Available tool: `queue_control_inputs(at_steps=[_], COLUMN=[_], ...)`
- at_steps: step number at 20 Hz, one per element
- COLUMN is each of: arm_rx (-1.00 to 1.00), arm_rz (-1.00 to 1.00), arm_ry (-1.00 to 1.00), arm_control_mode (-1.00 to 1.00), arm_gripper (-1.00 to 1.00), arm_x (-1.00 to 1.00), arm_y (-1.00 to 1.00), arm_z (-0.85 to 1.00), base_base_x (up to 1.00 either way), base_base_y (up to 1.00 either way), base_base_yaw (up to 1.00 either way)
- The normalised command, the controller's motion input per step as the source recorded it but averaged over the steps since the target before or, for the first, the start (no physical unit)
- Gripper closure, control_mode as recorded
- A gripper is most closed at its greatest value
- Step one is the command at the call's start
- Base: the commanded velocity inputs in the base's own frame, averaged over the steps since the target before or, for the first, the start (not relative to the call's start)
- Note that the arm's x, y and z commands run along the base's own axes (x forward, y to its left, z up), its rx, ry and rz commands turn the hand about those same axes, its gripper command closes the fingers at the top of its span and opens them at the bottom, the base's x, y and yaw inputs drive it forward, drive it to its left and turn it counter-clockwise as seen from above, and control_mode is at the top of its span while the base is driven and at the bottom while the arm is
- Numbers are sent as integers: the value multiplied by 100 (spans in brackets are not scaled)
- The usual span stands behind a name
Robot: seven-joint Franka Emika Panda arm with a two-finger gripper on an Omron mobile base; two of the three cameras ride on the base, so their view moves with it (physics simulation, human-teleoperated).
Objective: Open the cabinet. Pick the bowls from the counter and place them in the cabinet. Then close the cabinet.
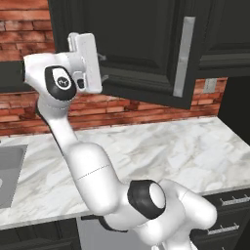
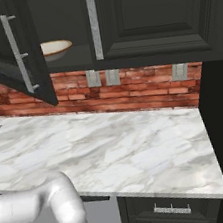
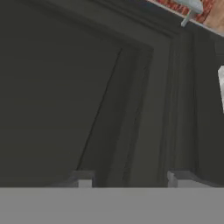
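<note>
While the cabinet (image 2: 135, 19) door (image 2: 16, 52) hangs ajar, the gripper (image 3: 131, 177) faces its dark raised panel, fingers apart, grasping nothing. One tan bowl (image 2: 55, 48) sits inside on the shelf (above the marble counter (image 2: 114, 148)).

The gripper (image 3: 131, 179) faces the panel of the open cabinet door (image 1: 141, 49) at close range — whether it touches cannot be told. The door's handle (image 1: 183, 56) runs along its far edge, away from the gripper. Beyond the door, inside the cabinet (image 2: 70, 56), a bowl (image 2: 56, 48) sits on the shelf. The surface (image 2: 119, 148) lies well below the gripper.
</note>
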Motion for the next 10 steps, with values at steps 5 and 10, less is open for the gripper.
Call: queue_control_inputs(at_steps=[5, 10], arm_rx=[14, 4], arm_rz=[56, 62], arm_ry=[-84, -83], arm_control_mode=[-100, -100], arm_gripper=[-100, -100], arm_x=[70, 56], arm_y=[-29, -27], arm_z=[-63, -84], base_base_x=[0, 0], base_base_y=[0, 0], base_base_yaw=[0, 0])
